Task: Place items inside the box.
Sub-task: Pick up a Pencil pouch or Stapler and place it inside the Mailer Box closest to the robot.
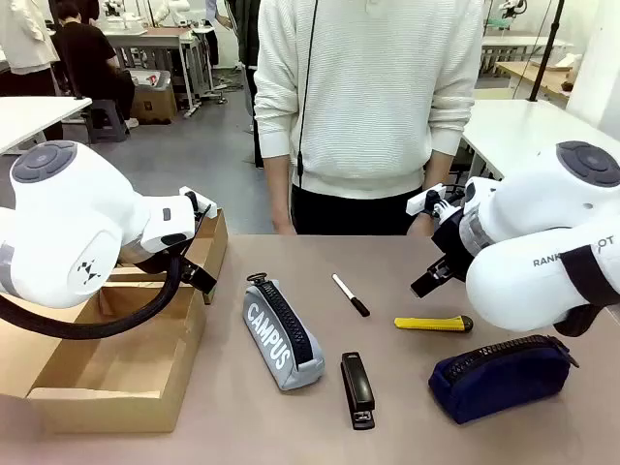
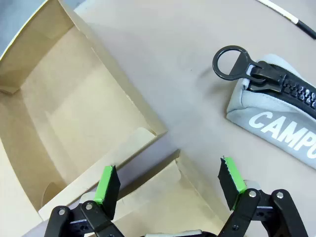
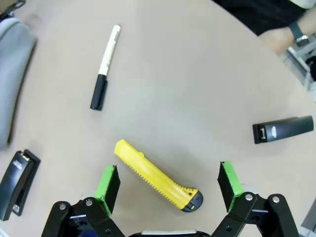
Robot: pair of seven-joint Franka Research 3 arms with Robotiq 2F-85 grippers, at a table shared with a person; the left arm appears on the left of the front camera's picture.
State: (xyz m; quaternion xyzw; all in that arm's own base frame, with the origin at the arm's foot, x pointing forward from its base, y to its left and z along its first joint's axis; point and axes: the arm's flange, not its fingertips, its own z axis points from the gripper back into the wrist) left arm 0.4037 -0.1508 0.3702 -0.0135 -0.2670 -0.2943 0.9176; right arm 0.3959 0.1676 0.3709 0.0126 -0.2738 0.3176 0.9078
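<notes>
Right claw [image 3: 170,180]: released, green pads spread wide, nothing held; hangs directly over the yellow plastic utility knife [image 3: 148,170].
Left claw [image 2: 170,185]: also released and empty, above a flap of the open brown cardboard box [image 1: 107,407] at the desk's left.
Knife, place: flat on the tan desk [image 1: 407,436], right of centre, beyond the navy zippered fabric pencil case [image 1: 501,376] and right of the slim white marker pen with a black cap [image 1: 351,294].
Long axis: left to right across the desk; in the right wrist view it slants through the gap between the pads, dark butt end toward one pad.
Nearer arm: right; left is well apart.
Likely need: some wrist roll so the pads meet the knife's long sides.
Surfaces: knife hard, narrow, ribbed along one edge; grey "CAMPUS" fabric case [image 1: 283,334] soft; black stapler [image 1: 357,389] rigid; all outside the box.
</notes>
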